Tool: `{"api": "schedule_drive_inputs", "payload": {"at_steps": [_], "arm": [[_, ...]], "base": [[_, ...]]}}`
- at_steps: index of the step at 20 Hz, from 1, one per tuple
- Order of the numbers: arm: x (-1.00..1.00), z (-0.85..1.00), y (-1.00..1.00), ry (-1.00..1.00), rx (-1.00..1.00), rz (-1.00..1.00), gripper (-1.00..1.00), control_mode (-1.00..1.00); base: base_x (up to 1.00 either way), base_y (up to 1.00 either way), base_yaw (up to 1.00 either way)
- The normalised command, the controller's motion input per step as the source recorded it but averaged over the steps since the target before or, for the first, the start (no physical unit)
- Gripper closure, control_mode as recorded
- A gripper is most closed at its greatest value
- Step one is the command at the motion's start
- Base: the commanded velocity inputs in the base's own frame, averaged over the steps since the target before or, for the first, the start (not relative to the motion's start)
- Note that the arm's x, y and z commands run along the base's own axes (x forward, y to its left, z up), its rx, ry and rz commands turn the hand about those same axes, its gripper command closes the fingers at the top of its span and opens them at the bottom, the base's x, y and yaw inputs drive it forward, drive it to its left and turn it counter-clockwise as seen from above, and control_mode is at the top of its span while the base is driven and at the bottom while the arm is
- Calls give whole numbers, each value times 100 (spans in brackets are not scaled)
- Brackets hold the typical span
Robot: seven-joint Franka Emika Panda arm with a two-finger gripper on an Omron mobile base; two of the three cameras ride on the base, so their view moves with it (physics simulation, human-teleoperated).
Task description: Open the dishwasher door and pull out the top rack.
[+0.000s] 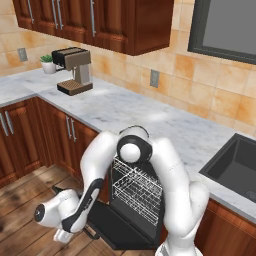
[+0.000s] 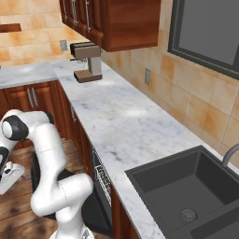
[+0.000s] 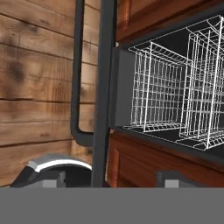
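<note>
The dishwasher door (image 1: 122, 227) is a black panel folded only partly down, its outer edge well above the wooden floor. In the hand view, which is rolled sideways, the door (image 3: 105, 87) shows edge-on as a dark upright strip, with its black bar handle (image 3: 78, 65) beside it. Two white wire racks sit inside the tub. The top rack (image 1: 131, 172) is the upper one and lies at the right in the hand view (image 3: 204, 83). My gripper (image 1: 62, 234) hangs low, off the door's outer edge, apart from the handle. It (image 3: 113, 178) is open with nothing gripped.
Reddish-brown cabinet doors (image 1: 20, 140) flank the dishwasher under a marble counter (image 1: 150, 115). A coffee machine (image 1: 75, 70) and a small plant (image 1: 48, 64) stand at the back left. A dark sink (image 2: 186, 191) is set at the right. The wooden floor (image 1: 25, 190) lies left of the door.
</note>
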Motion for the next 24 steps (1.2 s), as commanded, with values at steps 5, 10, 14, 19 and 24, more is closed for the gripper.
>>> {"api": "schedule_drive_inputs", "payload": {"at_steps": [5,10,14,19,24], "arm": [[10,100,-71,-2,0,1,-100,-100],[38,82,-95,0,-2,16,-100,-100],[29,44,-45,7,-30,22,-100,-100],[1,38,-49,30,-45,29,-100,-100],[1,46,-41,49,-47,29,-100,-100]], "base": [[0,0,0],[0,0,0],[0,0,0],[0,0,0],[0,0,0]]}}
